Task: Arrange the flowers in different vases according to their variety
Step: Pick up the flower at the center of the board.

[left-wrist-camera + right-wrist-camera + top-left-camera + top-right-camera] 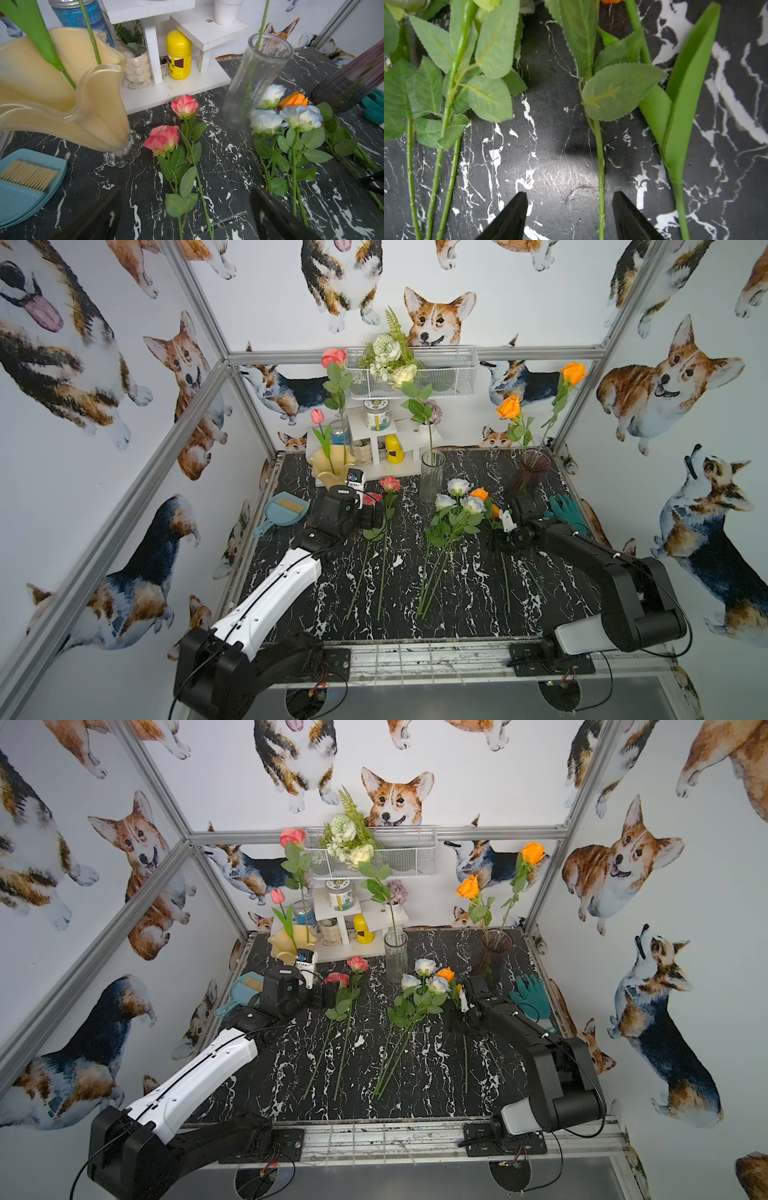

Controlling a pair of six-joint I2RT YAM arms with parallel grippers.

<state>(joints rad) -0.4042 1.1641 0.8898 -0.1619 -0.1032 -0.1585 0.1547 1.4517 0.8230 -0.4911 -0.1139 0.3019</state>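
My right jaws stand part open astride the bare stem (pixel 600 166) of the orange rose (pixel 480 493), which lies on the bench (pixel 469 593) between the white roses (pixel 458 487) and a tulip's broad leaf (pixel 687 93); neither side touches it, so nothing is held. The stem looks thin, light and springy, probably slick plastic, so I would grip it here, below the leaves, squarely across. The dark purple vase (pixel 532 472) stands just beyond. My left jaws hang wide and empty above the pink roses (pixel 164 139).

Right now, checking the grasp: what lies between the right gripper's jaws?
In the right wrist view, one green flower stem lies untouched between the open jaws of the right gripper.
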